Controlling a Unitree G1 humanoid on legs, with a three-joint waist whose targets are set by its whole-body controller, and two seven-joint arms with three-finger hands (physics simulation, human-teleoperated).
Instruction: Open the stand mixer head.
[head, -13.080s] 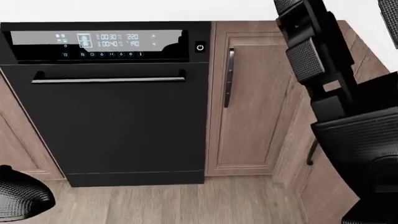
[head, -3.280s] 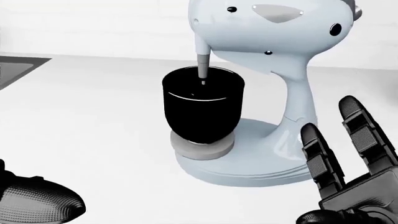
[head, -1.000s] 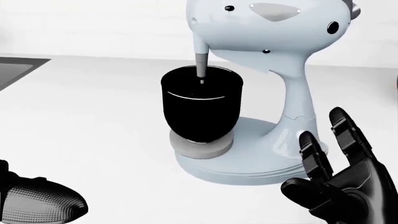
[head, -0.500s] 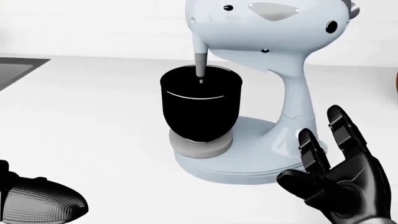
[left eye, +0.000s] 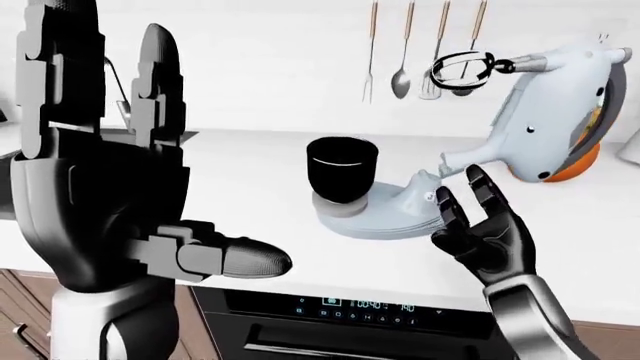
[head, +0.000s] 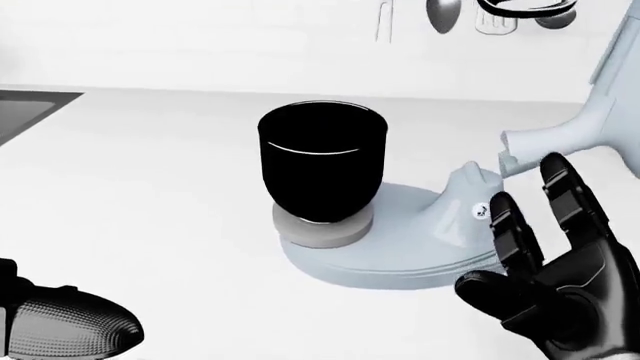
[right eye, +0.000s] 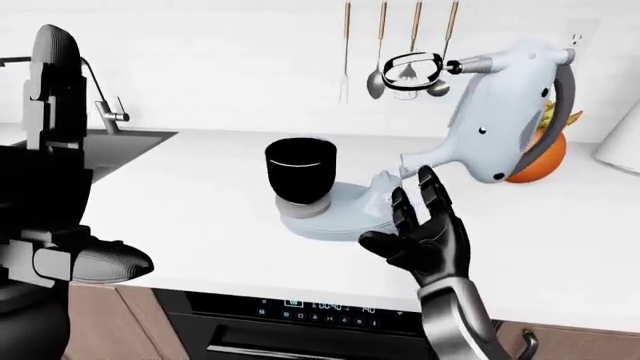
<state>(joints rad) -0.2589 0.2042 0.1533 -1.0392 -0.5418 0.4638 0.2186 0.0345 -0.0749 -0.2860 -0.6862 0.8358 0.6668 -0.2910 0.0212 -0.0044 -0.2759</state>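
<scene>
the mixer (right eye: 400, 187) stands on the white bench (right eye: 200, 225), near the centre of the right-eye view. its pale blue head (right eye: 505, 120) is tilted far back toward 2 o'clock, clear of the bowl, with the wire whisk (right eye: 412, 71) raised at 12 o'clock against the wall. the head joins the round base (head: 380, 251) only at the neck hinge, at the base's 3 o'clock edge. the black bowl (head: 322, 165) sits upright on a grey pad on the base, uncovered.

the right hand (head: 555, 277) is at 5 o'clock in the head view, palm up, fingers (head: 565, 199) spread wide and holding nothing. the fingertips are just beside the neck and below the raised head; contact cannot be confirmed.

the left hand (left eye: 110, 180) fills the 9 o'clock side of the left-eye view, fingers extended upright, thumb out, holding nothing.

utensils (left eye: 405, 49) hang on the wall at 12 o'clock. an orange object (right eye: 540, 161) sits behind the head. a sink (right eye: 125, 142) with a tap (right eye: 105, 105) lies at 9 o'clock. an oven panel (right eye: 310, 307) shows below the bench edge.
</scene>
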